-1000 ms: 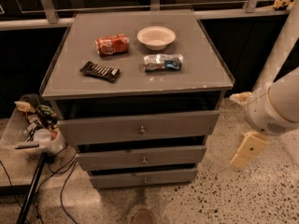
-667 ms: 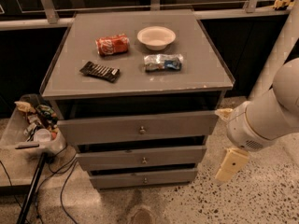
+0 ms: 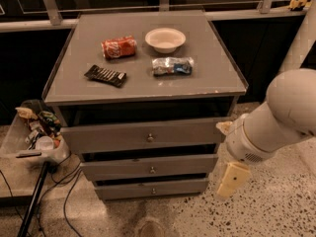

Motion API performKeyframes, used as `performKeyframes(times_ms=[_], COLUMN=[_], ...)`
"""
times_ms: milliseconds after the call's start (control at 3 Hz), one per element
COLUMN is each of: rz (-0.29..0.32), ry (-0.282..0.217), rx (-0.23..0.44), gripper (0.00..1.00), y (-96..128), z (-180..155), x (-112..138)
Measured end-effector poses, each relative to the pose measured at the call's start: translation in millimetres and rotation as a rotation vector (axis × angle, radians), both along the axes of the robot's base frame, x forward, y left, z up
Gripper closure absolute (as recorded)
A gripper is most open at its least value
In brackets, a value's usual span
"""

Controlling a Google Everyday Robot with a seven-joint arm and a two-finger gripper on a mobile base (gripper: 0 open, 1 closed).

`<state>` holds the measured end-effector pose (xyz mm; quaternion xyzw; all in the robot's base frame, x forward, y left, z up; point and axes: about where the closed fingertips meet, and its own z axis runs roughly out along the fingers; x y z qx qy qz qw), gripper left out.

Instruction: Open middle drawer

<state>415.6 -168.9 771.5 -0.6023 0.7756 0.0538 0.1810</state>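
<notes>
The middle drawer (image 3: 148, 167) sits in the grey cabinet (image 3: 148, 83) between the taller top drawer (image 3: 145, 136) and the slim bottom drawer (image 3: 150, 187), with its small round knob (image 3: 152, 170) at centre and a dark gap above its front. Just right of it, off the cabinet's front corner, hangs the gripper (image 3: 226, 154) — spread wide apart and holding nothing, clear of the knob. On the cabinet top lie a red can (image 3: 118, 47), a white bowl (image 3: 165, 38), a dark snack bar (image 3: 105, 75) and a crinkled packet (image 3: 172, 66).

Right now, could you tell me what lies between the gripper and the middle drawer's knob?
Only bare grey front; the camera view shows the gripper off the middle drawer's right end.
</notes>
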Motion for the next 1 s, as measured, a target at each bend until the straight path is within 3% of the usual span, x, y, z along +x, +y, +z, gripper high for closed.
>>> performKeyframes(times_ms=[667,1000], rz=[0.047,0.047], ry=[0.055,0.018], rx=[0.093,0.186], gripper=[0.00,0.00], y=[40,48], z=[-70,-98], x=[2,4])
